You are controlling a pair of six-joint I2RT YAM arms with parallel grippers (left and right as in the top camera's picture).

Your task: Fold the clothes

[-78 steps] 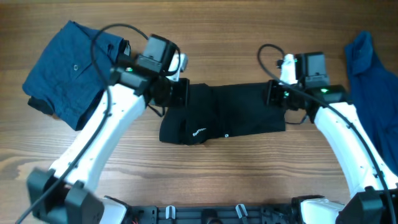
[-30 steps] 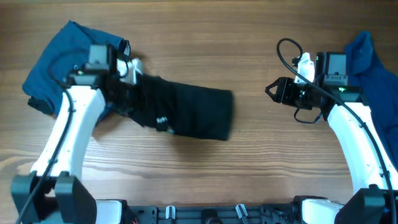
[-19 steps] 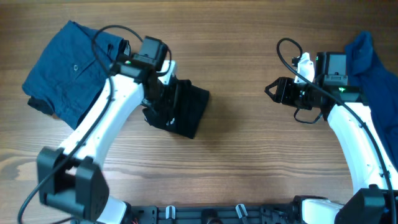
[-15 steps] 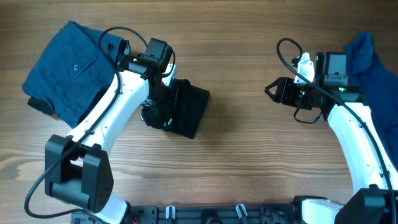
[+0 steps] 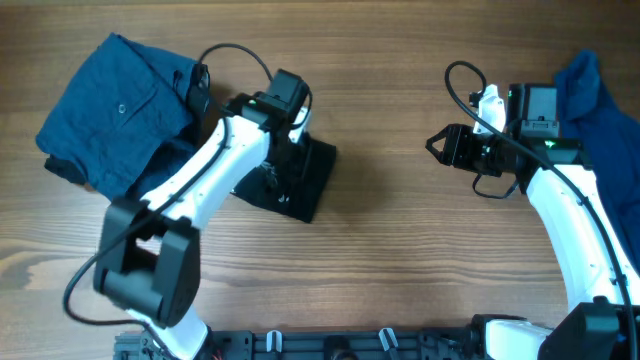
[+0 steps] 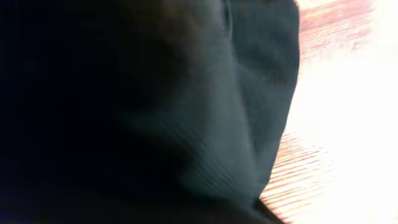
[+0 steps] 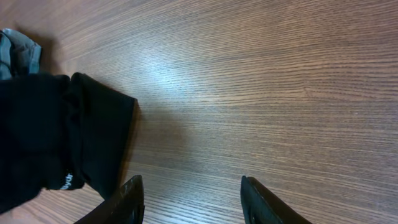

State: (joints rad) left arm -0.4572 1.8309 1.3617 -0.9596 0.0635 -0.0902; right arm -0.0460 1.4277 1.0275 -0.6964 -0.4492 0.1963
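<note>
Here, the folded black T-shirt (image 5: 312, 178) lay left of centre, directly beneath the left gripper (image 5: 274, 180), whose opening was hidden by cloth. The right gripper (image 5: 437, 146) hung open and empty, well apart to its right.

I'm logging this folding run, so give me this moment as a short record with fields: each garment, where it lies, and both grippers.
black T-shirt: folded into a compact bundle, left of centre on the table
dark blue buttoned garment: folded, far left
blue shirt: loose, at the right edge, partly out of frame
left gripper: above the black T-shirt; jaws hidden
right gripper: open, empty, over bare wood
</note>
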